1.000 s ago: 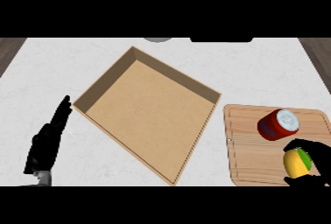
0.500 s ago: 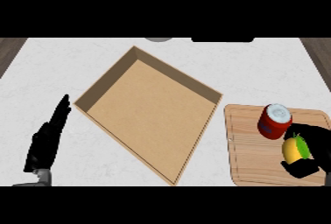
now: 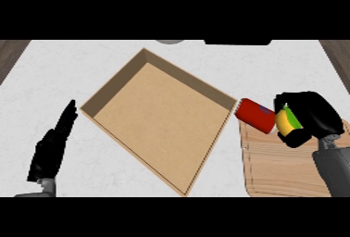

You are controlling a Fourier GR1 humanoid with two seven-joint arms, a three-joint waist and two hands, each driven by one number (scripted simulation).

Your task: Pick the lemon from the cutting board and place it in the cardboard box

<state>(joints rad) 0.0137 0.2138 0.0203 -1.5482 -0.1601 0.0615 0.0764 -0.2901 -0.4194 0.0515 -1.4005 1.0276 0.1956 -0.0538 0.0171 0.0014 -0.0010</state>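
My right hand (image 3: pixel 311 116) is curled around the yellow lemon (image 3: pixel 287 120), which shows a green band. It holds the lemon above the far left part of the wooden cutting board (image 3: pixel 280 166). A red can (image 3: pixel 255 114) lies tipped against the hand's left side, at the board's far left corner, touching the cardboard box's right corner. The open cardboard box (image 3: pixel 160 115) sits left of the board, turned like a diamond, with nothing inside. My left hand (image 3: pixel 53 146) rests open at the lower left, fingers straight and pointing up.
A grey round object (image 3: pixel 169 41) and a dark object (image 3: pixel 237 41) show at the counter's far edge. White counter (image 3: pixel 68 69) surrounds the box.
My right hand has risen and moved left and away with the lemon. The red can, upright before, has tipped over towards the box.
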